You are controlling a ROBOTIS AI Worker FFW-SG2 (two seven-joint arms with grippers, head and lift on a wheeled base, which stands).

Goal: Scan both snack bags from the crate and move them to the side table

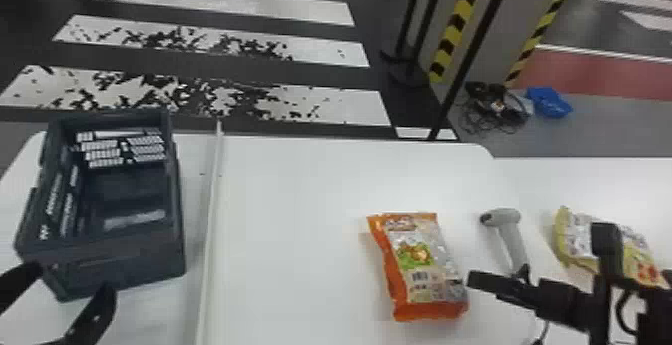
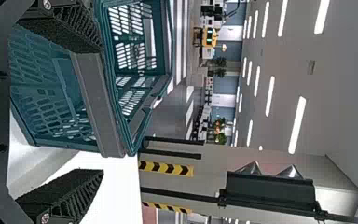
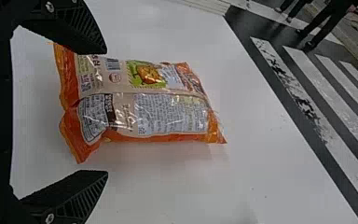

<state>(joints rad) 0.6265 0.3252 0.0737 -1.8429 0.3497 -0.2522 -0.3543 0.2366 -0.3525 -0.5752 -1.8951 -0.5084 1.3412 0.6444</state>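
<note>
The crate [image 1: 107, 264] stands at the left of the table; no snack bag can be made out inside. My left gripper [image 1: 70, 281] is open at its near side; in the left wrist view the crate [image 2: 91, 100] lies beyond the open left gripper [image 2: 101, 111]. The orange snack bag [image 1: 427, 274] lies flat, barcode panel up. My right gripper [image 1: 540, 258] is open, to the right of that bag. In the right wrist view the orange bag [image 3: 140, 102] lies beyond the right gripper [image 3: 106, 111]. The scanner [image 1: 510, 234] rests between the orange bag and the yellow snack bag [image 1: 582, 241].
A raised white strip [image 1: 210, 239] runs along the table [image 1: 295, 219] between the crate and the orange bag. The side table surface [image 1: 615, 184] continues at the right under the yellow bag. Dark poles [image 1: 467, 59] and cables stand or lie on the floor behind.
</note>
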